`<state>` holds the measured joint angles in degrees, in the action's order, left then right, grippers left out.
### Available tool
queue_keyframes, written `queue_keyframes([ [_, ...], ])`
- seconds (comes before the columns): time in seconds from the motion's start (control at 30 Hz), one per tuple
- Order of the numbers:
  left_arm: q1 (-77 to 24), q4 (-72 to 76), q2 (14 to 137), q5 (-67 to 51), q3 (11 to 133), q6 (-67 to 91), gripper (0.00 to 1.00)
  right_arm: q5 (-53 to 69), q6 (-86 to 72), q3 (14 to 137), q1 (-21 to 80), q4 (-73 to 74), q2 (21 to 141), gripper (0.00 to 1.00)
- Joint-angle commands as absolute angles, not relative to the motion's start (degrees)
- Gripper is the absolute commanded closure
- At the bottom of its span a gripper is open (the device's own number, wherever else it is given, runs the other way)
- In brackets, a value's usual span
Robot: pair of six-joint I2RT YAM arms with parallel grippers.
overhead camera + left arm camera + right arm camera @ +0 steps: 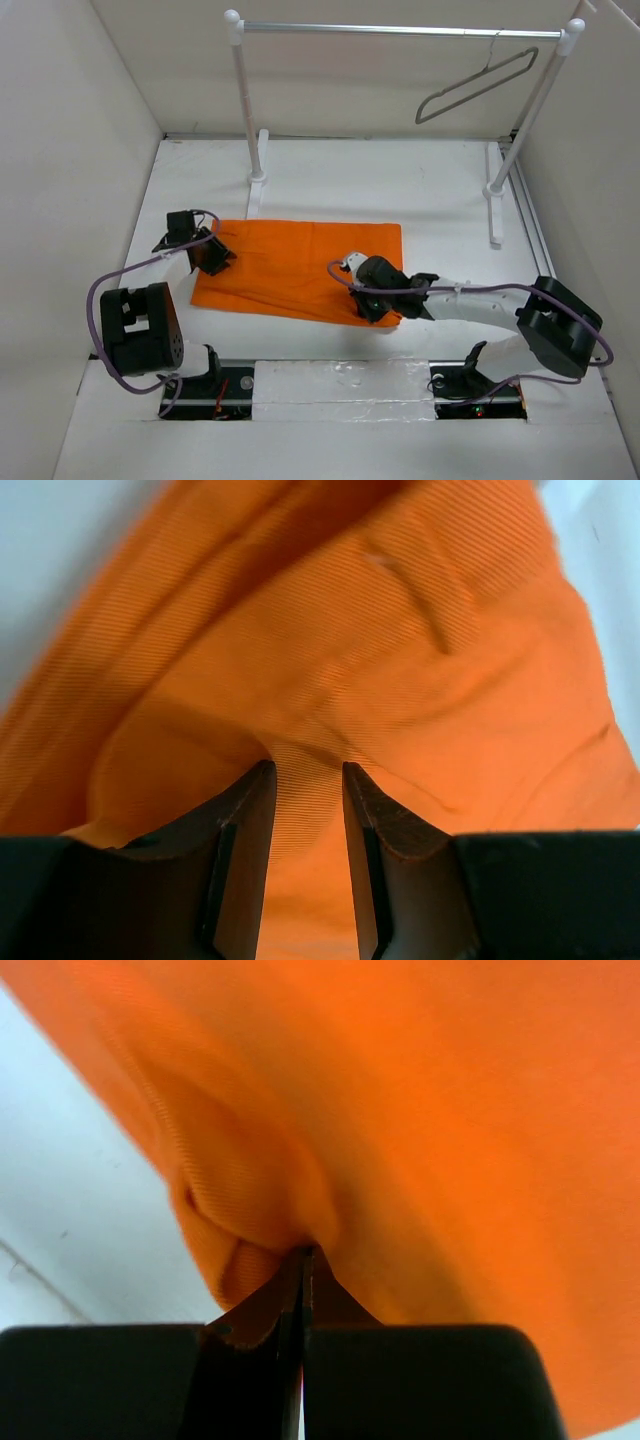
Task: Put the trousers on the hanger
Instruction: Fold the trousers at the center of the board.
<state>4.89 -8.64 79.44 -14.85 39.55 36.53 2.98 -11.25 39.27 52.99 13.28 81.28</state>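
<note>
The orange trousers point(300, 265) lie folded flat on the white table point(400, 180). My left gripper point(218, 255) sits at their left edge. In the left wrist view its fingers point(305, 770) stand a little apart with the trousers point(400, 630) beneath the open tips, not yet pinched. My right gripper point(365, 300) is at the near right corner. In the right wrist view its jaws point(305, 1252) are pressed together on a bunched fold of the trousers point(450, 1110). The grey hanger point(478, 85) hangs tilted on the rail at the back right, far from both grippers.
A silver rail point(400, 30) on two white posts point(245, 100) with flat feet stands across the back of the table. White walls close in the left, right and back. Both arm bases sit at the near edge.
</note>
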Motion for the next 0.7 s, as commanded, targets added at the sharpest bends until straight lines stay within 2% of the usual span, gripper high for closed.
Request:
queue_keyframes([
  [0.0,9.5,-6.8,78.5,-18.5,37.1,37.0,0.70,0.4,-15.4,36.0,57.8,11.9,79.6,1.00],
  [0.13,9.5,-9.0,76.2,-16.1,38.7,36.2,0.70,-3.1,-15.0,35.7,58.4,15.4,79.5,1.00],
  [0.27,8.7,-10.3,70.9,-17.1,42.1,35.5,0.73,-7.8,-9.8,43.4,58.4,25.1,73.9,1.00],
  [0.43,-2.7,-13.3,65.7,-10.5,48.8,33.7,0.77,-7.6,-6.6,49.7,54.1,27.6,70.1,1.00],
  [0.57,-12.5,-10.9,66.6,-13.1,49.0,35.1,0.78,-6.3,-6.8,46.5,47.2,26.2,71.0,1.00],
  [0.67,-16.4,-8.0,69.8,-15.3,47.5,35.5,0.78,-6.1,-9.4,41.7,46.7,25.1,69.2,1.00],
])
